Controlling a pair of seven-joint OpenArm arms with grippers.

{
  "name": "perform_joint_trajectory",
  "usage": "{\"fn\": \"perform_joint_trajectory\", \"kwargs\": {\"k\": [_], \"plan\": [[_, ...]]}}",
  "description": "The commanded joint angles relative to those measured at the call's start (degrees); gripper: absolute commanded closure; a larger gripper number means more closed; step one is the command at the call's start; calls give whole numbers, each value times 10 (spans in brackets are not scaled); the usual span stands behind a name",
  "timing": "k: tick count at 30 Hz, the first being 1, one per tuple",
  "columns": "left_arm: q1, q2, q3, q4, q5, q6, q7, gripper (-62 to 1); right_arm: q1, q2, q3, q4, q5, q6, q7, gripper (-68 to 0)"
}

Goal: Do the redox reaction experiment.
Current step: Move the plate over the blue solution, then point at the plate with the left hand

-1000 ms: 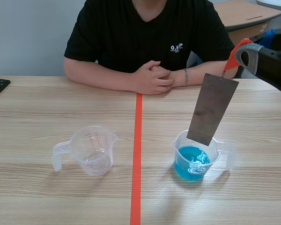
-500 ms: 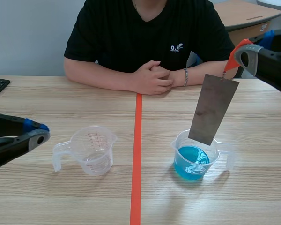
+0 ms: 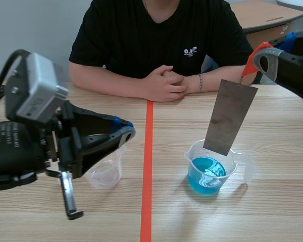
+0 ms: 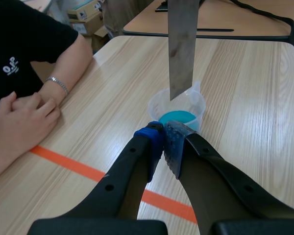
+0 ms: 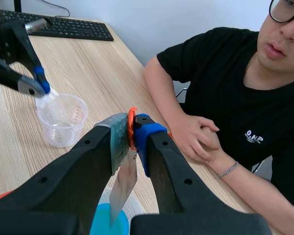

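A grey metal plate [image 3: 229,117] hangs by an orange clip [image 3: 251,61] from my right gripper [image 3: 257,56], which is shut on the clip [image 5: 131,122]. The plate's lower edge is just above the rim of a clear cup of blue liquid [image 3: 208,171], right of the tape line. An empty clear measuring cup [image 3: 107,174] stands left of the line, largely hidden by my left arm. My left gripper [image 3: 124,131] is shut on nothing above that cup's far rim. The left wrist view has the gripper [image 4: 161,131] pointing at the blue cup [image 4: 155,104] and the plate [image 4: 182,44].
A person sits across the table with clasped hands [image 3: 164,83] resting near the far end of the orange tape line [image 3: 147,171]. A black keyboard [image 5: 63,28] lies at the table's far left corner. Another desk [image 4: 225,19] stands beyond the table's right edge.
My left arm has swung in from the left and now stands over the empty cup, covering most of it. The right gripper and the plate held still.
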Motion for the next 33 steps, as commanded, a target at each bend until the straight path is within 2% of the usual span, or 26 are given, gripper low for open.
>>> {"fn": "perform_joint_trajectory", "kwargs": {"k": [1,4,8,12,21,29,33], "plan": [[-10,28,7,-14,12,0,2,-41,8,3,-2,4,6,-2,9,-15],[-36,78,29,-50,43,0,11,-41,8,3,-2,4,6,-2,9,-15],[-67,123,57,-99,50,9,17,-41,8,3,-2,4,6,-2,9,-15],[-96,160,80,-145,73,13,17,-41,8,3,-2,4,6,-2,9,-15],[-161,219,128,-230,73,28,17,-41,8,3,-2,4,6,-2,11,-15],[-193,255,145,-270,73,30,19,-41,8,3,-2,4,6,-2,11,-15],[-203,273,148,-287,73,42,31,-41,8,3,-2,4,6,-2,11,-15]]}}
